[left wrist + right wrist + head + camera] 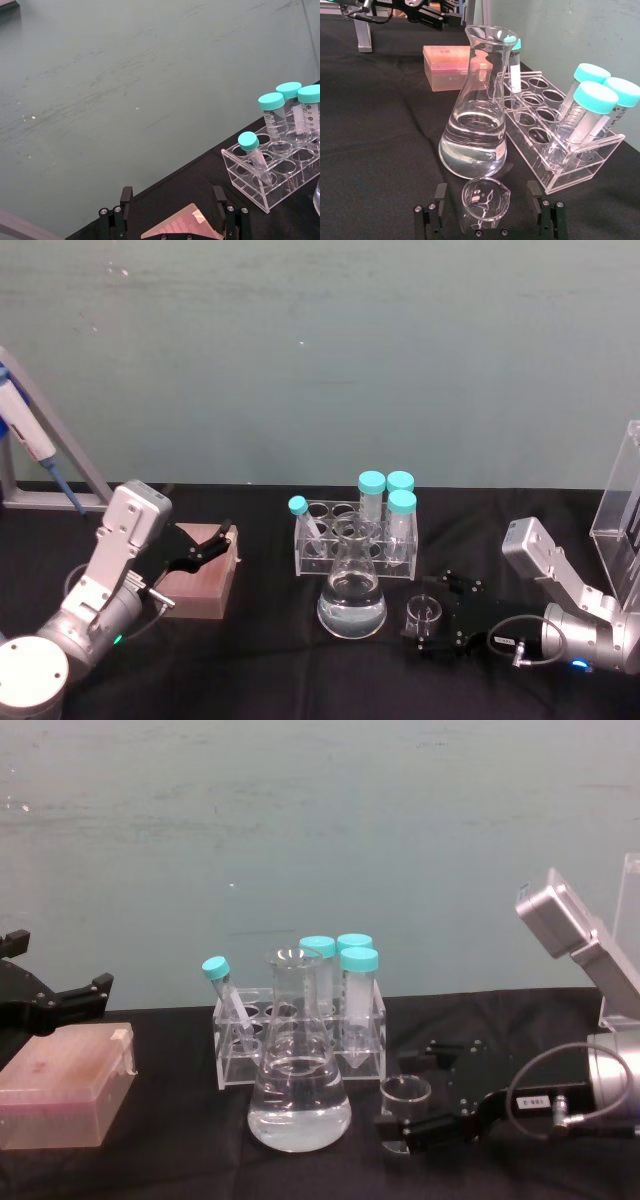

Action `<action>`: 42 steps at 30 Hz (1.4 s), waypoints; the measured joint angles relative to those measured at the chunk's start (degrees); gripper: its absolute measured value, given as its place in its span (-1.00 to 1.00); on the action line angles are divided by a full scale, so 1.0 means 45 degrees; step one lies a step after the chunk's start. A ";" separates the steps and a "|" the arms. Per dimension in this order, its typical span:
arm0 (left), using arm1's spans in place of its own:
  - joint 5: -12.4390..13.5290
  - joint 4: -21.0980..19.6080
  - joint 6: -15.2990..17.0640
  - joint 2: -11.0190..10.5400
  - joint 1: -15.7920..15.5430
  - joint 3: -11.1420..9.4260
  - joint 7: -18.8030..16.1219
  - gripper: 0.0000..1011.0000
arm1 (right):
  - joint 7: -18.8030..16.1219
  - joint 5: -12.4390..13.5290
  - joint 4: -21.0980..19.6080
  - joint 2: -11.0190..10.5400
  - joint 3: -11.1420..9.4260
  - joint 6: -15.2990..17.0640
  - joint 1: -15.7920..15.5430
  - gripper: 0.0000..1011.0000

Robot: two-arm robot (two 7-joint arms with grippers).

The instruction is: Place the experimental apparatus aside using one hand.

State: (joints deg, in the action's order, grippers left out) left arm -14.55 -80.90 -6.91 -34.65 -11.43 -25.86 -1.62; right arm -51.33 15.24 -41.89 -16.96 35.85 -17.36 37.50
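Closest in, the small glass beaker [405, 1089] is sitting upright on the black counter [260, 660] between the spread fingers of the right tool [487, 190], which is lying open around it with gaps showing on both sides. Just beyond that tool, the conical flask [474, 135] is standing part-filled with clear liquid, and the clear tube rack [312, 555] is standing behind the flask. Well to that tool's left, the left tool [172, 192] is hovering open over a pink box [60, 1095].
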 joint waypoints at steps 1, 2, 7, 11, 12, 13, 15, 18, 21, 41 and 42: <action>0.0000 -0.0001 0.0000 0.0000 0.0000 0.0000 0.0000 0.98 | 0.0001 0.0003 -0.0003 -0.0003 -0.0002 0.0000 -0.0002 0.98; 0.0000 -0.0001 0.0000 0.0000 0.0000 0.0000 0.0000 0.98 | 0.0001 0.0004 -0.0005 -0.0003 -0.0004 0.0000 -0.0003 0.98; 0.0000 0.0000 0.0000 0.0000 0.0000 0.0000 0.0000 0.98 | 0.0005 0.0010 -0.0012 -0.0009 -0.0010 0.0002 -0.0009 0.98; 0.0000 0.0000 0.0000 0.0000 0.0000 0.0001 0.0000 0.98 | 0.0008 0.0016 -0.0018 -0.0014 -0.0014 0.0006 -0.0015 0.81; 0.0000 0.0000 0.0000 0.0000 0.0000 0.0000 0.0000 0.98 | 0.0008 0.0017 -0.0018 -0.0014 -0.0014 0.0007 -0.0015 0.80; 0.0001 0.0000 0.0000 0.0001 0.0001 0.0000 0.0000 0.98 | 0.0010 0.0018 -0.0020 -0.0015 -0.0014 0.0008 -0.0016 0.76; 0.0000 0.0000 0.0000 0.0000 0.0000 0.0001 0.0000 0.98 | 0.0011 0.0021 -0.0023 -0.0015 -0.0015 0.0009 -0.0016 0.66; 0.0000 0.0000 0.0000 0.0000 0.0001 0.0001 0.0000 0.98 | 0.0013 0.0024 -0.0026 -0.0016 -0.0015 0.0012 -0.0016 0.48; 0.0000 0.0000 0.0000 0.0000 0.0001 0.0001 0.0000 0.98 | 0.0015 0.0027 -0.0027 -0.0016 -0.0015 0.0016 -0.0016 0.29; 0.0000 -0.0001 0.0000 0.0000 0.0000 0.0001 0.0001 0.98 | 0.0358 -0.0053 -0.0501 -0.0168 -0.0044 0.0188 -0.0218 0.05; 0.0000 0.0000 0.0000 0.0000 0.0000 0.0001 0.0001 0.98 | 0.0430 -0.0063 -0.0590 -0.0196 -0.0063 0.0225 -0.0258 0.05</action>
State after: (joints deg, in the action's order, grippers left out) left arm -14.55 -80.90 -6.91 -34.65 -11.43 -25.86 -1.62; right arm -49.39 14.96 -44.54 -17.84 35.57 -16.35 36.35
